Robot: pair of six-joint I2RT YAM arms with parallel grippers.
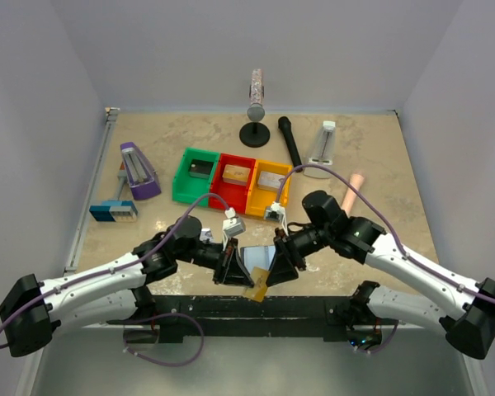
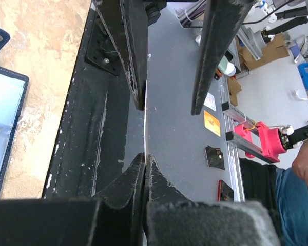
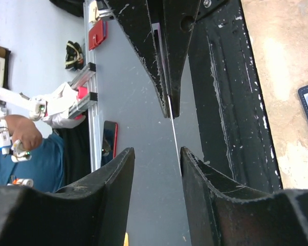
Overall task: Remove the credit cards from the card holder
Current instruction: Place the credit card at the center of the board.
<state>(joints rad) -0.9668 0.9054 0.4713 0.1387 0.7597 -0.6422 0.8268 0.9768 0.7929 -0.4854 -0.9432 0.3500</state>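
Observation:
My left gripper [image 1: 231, 268] [image 2: 145, 156] is shut on the yellow-gold card [image 2: 145, 128], which shows edge-on as a thin pale line. The card [image 3: 173, 136] reaches between the fingers of my right gripper [image 1: 280, 266] [image 3: 156, 151], which is open, with the card close to its right finger. The open navy card holder [image 1: 257, 254] with pale lining lies on the table just behind both grippers, and shows at the left wrist view's left edge [image 2: 2, 113]. The yellow-gold card [image 1: 257, 290] shows over the black front rail. The black card is not in view.
Green [image 1: 195, 175], red [image 1: 235, 180] and yellow [image 1: 271, 183] bins with small boxes stand mid-table. A blue-and-white gadget [image 1: 113, 211] and a purple object [image 1: 139, 172] are at the left. A black microphone [image 1: 289, 140] and a stand [image 1: 255, 132] are at the back. The black rail [image 1: 313, 307] marks the front edge.

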